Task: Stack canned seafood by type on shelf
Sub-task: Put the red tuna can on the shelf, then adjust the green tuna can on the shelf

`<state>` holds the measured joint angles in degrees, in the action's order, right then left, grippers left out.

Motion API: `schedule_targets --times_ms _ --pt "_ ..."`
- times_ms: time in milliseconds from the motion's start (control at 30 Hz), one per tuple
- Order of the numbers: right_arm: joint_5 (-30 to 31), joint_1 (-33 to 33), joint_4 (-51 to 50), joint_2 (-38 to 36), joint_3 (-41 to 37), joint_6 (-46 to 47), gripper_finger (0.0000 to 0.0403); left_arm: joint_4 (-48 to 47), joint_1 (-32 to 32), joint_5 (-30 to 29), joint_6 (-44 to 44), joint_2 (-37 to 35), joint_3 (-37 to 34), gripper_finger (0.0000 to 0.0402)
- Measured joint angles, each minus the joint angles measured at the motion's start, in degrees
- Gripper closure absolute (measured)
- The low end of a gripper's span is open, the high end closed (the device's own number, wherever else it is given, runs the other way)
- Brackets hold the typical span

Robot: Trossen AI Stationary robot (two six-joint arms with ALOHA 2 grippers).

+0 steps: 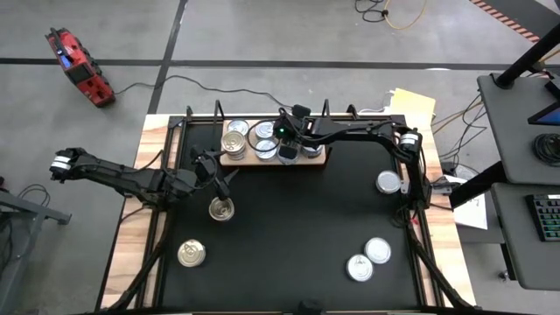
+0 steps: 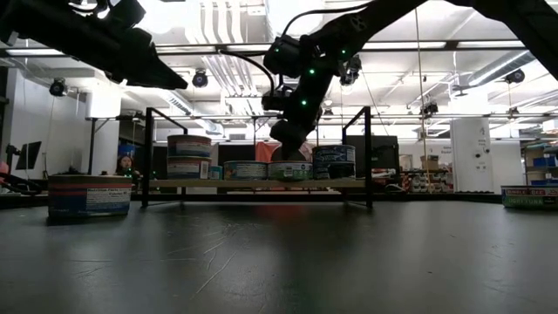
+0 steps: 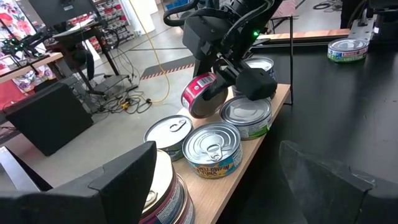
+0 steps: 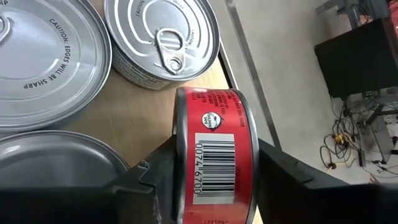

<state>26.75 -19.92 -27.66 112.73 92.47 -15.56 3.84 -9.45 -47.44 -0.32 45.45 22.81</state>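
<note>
The shelf (image 1: 320, 161) is a light wooden board at the table's far edge. It carries several silver-topped tins (image 3: 214, 148), with a stack of them at its left end (image 1: 234, 142). My right gripper (image 1: 285, 140) is over the middle of the shelf, shut on a red-labelled can (image 4: 214, 155). My left gripper (image 1: 220, 178) hangs open above the table near the shelf's left end and holds nothing. One tin (image 1: 221, 208) stands on the table just near of it. My right gripper pinches the red-labelled can by its two flat ends, one finger (image 4: 155, 171) on each. The can's red wall with the barcode (image 4: 214, 165) shows between the fingers. The fingers slant down from the table's right side. The can is turned on its edge over the shelf's wood, among the standing tins.
More tins stand loose on the black table: one at the near left (image 1: 192, 254), one at the right (image 1: 388, 182), two at the near right (image 1: 378, 250). A black metal frame (image 2: 366, 153) rises around the shelf. A person shows in the room beyond (image 2: 125, 164).
</note>
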Motion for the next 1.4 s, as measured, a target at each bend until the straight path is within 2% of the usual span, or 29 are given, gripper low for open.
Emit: schedule_targets --times_ms 133,367,567,967,1400 --pt "-0.20 0.00 -0.01 0.00 0.00 0.03 0.0228 -0.03 0.00 0.00 0.00 -0.02 0.00 0.0079" --pt "-0.47 0.00 -0.02 0.00 0.00 -0.03 0.0238 -0.22 0.00 0.00 0.00 0.00 0.00 0.0079" --pt "-7.52 0.02 -0.04 0.00 0.00 0.07 0.0239 -0.22 0.00 0.00 0.02 0.00 0.00 0.0079" --pt "-7.74 0.02 -0.03 0.00 0.00 2.17 0.0202 -0.53 0.00 0.00 0.02 -0.02 0.00 0.0079" --pt "-7.74 0.02 -0.04 -1.14 0.03 3.15 0.0200 -1.04 0.00 0.02 0.02 -0.02 0.00 0.0079"
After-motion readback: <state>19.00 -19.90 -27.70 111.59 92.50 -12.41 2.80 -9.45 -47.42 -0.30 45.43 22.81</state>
